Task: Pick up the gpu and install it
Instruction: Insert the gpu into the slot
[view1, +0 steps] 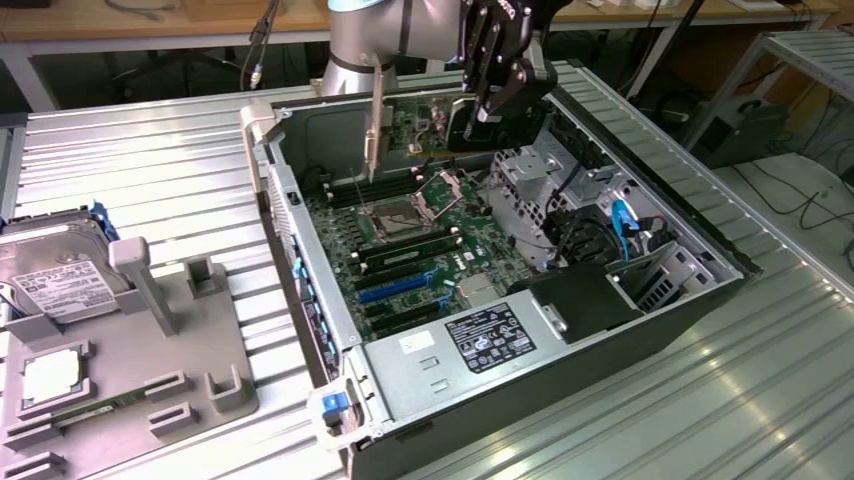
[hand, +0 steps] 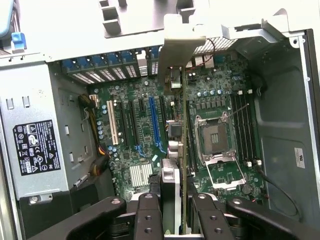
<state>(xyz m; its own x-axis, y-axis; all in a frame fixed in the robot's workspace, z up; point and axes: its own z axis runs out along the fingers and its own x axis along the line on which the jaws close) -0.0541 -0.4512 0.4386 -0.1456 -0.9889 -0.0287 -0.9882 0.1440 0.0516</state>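
- Wrist view: my gripper (hand: 172, 200) is closed partway, its black fingers (hand: 148, 212) pinching the gpu (hand: 183, 140), which I see edge-on as a thin, dark blade.
- The pick-up looks done. The card hangs clear above the green motherboard (hand: 137, 135) inside the open computer case (view1: 284, 200).
- Seating is left: no edge of the card sits in a slot yet, as far as I can judge.
- Its long silver bracket (hand: 178, 50) is flat, bare metal, pointing toward the case's perforated rear wall.
- The blue slot (hand: 155, 120) is glossy plastic beside darker slots, and the case walls are dull grey sheet steel.
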